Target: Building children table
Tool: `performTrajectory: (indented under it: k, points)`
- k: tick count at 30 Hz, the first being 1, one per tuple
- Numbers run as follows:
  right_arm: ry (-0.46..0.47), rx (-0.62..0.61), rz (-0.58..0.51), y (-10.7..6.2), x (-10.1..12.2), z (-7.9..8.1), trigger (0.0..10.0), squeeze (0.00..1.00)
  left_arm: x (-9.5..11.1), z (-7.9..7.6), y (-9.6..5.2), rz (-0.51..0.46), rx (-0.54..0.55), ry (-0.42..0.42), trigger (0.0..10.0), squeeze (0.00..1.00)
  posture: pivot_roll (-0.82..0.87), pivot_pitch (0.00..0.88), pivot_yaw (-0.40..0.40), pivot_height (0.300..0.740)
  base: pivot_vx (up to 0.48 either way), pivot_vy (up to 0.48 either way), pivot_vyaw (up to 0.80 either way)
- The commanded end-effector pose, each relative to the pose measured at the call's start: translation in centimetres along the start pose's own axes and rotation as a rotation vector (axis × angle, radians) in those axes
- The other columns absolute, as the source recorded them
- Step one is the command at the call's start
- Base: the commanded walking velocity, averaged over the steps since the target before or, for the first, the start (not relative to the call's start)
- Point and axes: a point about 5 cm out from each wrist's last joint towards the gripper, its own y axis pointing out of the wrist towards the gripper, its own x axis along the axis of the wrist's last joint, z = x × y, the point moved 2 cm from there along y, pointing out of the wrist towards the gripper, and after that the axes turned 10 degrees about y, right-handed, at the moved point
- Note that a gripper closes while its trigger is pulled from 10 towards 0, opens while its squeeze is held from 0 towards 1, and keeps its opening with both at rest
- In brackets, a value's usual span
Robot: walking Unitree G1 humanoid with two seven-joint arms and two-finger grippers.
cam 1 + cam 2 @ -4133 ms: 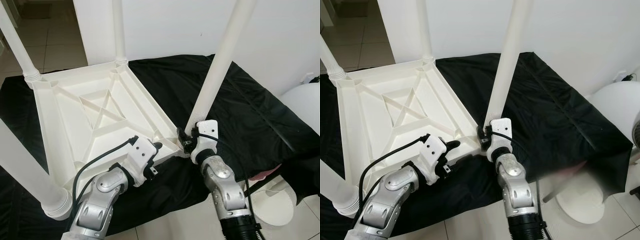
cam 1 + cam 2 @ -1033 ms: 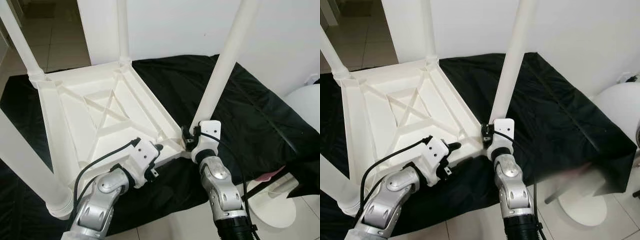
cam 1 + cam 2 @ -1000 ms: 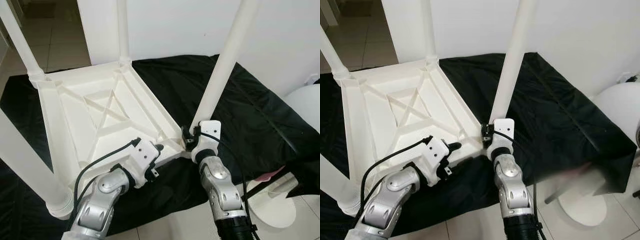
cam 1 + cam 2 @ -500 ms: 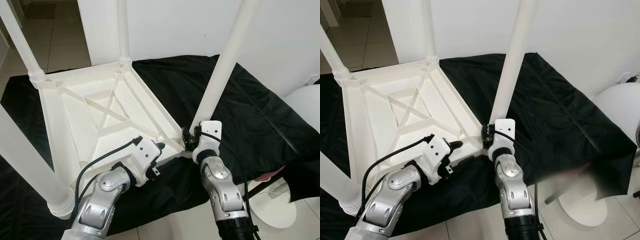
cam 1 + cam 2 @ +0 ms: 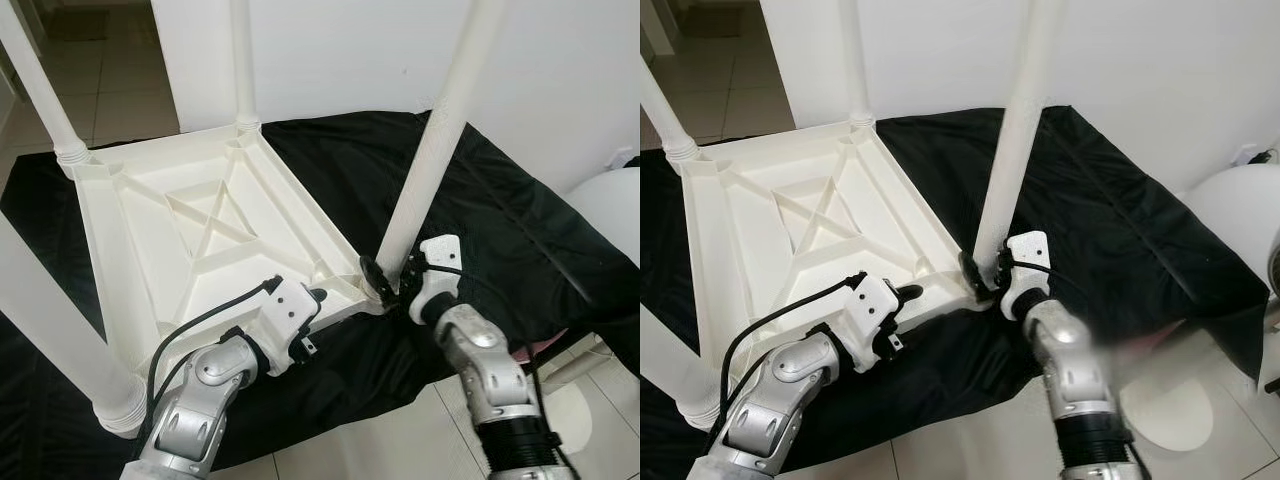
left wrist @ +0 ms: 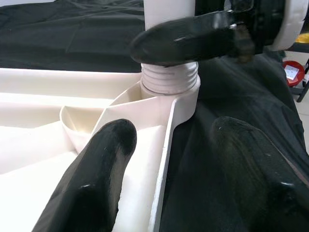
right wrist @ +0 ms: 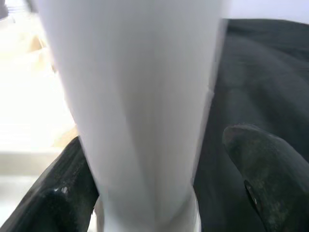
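while the white table top [image 5: 190, 235] lies upside down on the black cloth [image 5: 500, 220], three legs are seen standing from its left and far corners, and the leg [image 5: 432, 150] at the near right corner is seen screwed by its ribbed collar into the corner socket. at the near edge of the table top the left gripper [image 5: 316, 296] is placed across the rim, one finger [image 6: 99, 169] inside the frame and the other [image 6: 256, 169] outside over the cloth; its fingers are spread and nothing is clamped, and its pose is unchanged from half a second ago. further right, at the near right corner, the right gripper [image 5: 385, 282] is found at the foot of the leg, a finger [image 7: 67, 188] on either side of the white tube just above the collar; whether the tube is squeezed cannot be told, since a gap shows beside one finger [image 7: 260, 174]. compared with half a second ago, the right wrist has been rolled and the forearm swung out to the right, so that the white wrist housing is now tilted away from the leg, and the leg leans a little less to the right. at the right edge, a white rounded object [image 5: 610, 195] is seen beyond the cloth on the tiled floor [image 5: 110, 95].
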Motion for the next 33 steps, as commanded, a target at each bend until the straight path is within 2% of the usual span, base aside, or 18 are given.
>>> performTrajectory:
  k: [1, 6, 7, 12, 13, 15, 16, 17, 19, 20, 21, 22, 31, 32, 33]
  points:
    - [-0.021, 0.083, 0.031, 0.0, -0.1, -0.3, 10.0, 0.0, -0.4, 0.2, 0.0, 0.023, 0.054, 0.011, 10.0, 0.0, -0.03, 0.044, -0.03, 0.74, 0.0, 0.0, 0.0]
    - [-0.031, 0.106, 0.043, 0.0, -0.1, -0.4, 10.0, 0.0, -0.4, 0.2, 0.0, 0.026, 0.052, 0.019, 10.0, 0.0, -0.03, 0.044, -0.03, 0.74, 0.0, 0.0, 0.0]
    - [-0.039, 0.16, 0.048, 0.2, 0.1, -0.5, 10.0, 0.0, -0.4, 0.3, 0.0, 0.029, 0.053, 0.026, 10.0, 0.0, -0.02, 0.042, -0.032, 0.74, 0.0, 0.0, 0.0]
    - [-0.051, 0.197, 0.053, 0.6, 0.3, -0.6, 10.0, 0.0, -0.4, 0.4, 0.0, 0.031, 0.055, 0.032, 10.0, 0.0, -0.01, 0.042, -0.033, 0.74, 0.0, 0.0, 0.0]
    - [-0.054, 0.249, 0.055, 1.2, 0.4, -0.5, 10.0, 0.0, -0.4, 0.4, 0.0, 0.031, 0.057, 0.037, 10.0, 0.0, -0.01, 0.039, -0.035, 0.74, 0.0, 0.0, 0.0]
    - [-0.054, 0.306, 0.069, 2.1, 0.4, -0.2, 8.7, 0.0, -0.3, 0.4, 0.0, 0.031, 0.061, 0.043, 10.0, 0.0, 0.0, 0.036, -0.038, 0.74, 0.0, 0.0, 0.0]
    - [-0.054, 0.306, 0.069, 2.1, 0.4, -0.2, 8.7, 0.0, -0.3, 0.4, 0.0, 0.031, 0.061, 0.043, 10.0, 0.0, 0.0, 0.036, -0.038, 0.74, 0.0, 0.0, 0.0]
    - [-0.054, 0.324, 0.072, 2.5, 0.4, 0.0, 4.9, 0.0, -0.3, 0.4, 0.1, 0.031, 0.063, 0.045, 10.0, 0.0, 0.0, 0.035, -0.04, 0.74, 0.0, 0.0, 0.0]
    - [-0.055, 0.331, 0.073, 2.6, 0.3, 0.0, 4.9, 0.0, -0.3, 0.4, 0.1, 0.031, 0.064, 0.045, 10.0, 0.0, 0.0, 0.035, -0.04, 0.74, 0.0, 0.0, 0.0]
    - [-0.056, 0.339, 0.076, 2.8, 0.2, 0.1, 0.7, 0.0, -0.3, 0.5, 0.1, 0.031, 0.067, 0.046, 10.0, 0.0, 0.01, 0.034, -0.043, 0.74, 0.0, 0.0, 0.0]
    - [-0.056, 0.339, 0.076, 2.8, 0.2, 0.1, 0.7, 0.0, -0.3, 0.5, 0.1, 0.031, 0.067, 0.046, 10.0, 0.0, 0.01, 0.034, -0.043, 0.74, 0.0, 0.0, 0.0]
    - [-0.054, 0.356, 0.081, 2.8, 0.1, 0.1, 0.0, 0.0, -0.3, 0.5, 0.1, 0.031, 0.069, 0.047, 10.0, 0.0, 0.01, 0.033, -0.045, 0.74, 0.0, 0.0, 0.0]
    - [-0.047, 0.379, 0.095, 2.6, -0.3, -0.4, 0.0, 0.0, -0.3, 0.5, 0.2, 0.03, 0.072, 0.048, 10.0, 0.0, 0.01, 0.035, -0.046, 0.74, 0.0, 0.0, 0.0]
    - [-0.039, 0.379, 0.096, 2.5, -0.5, -0.4, 9.8, 0.0, -0.3, 0.5, 0.2, 0.03, 0.072, 0.049, 10.0, 0.0, 0.0, 0.034, -0.047, 0.74, 0.0, 0.0, 0.0]
    - [-0.039, 0.379, 0.096, 2.5, -0.5, -0.4, 9.8, 0.0, -0.3, 0.5, 0.2, 0.03, 0.072, 0.049, 10.0, 0.0, 0.0, 0.034, -0.047, 0.74, 0.0, 0.0, 0.0]
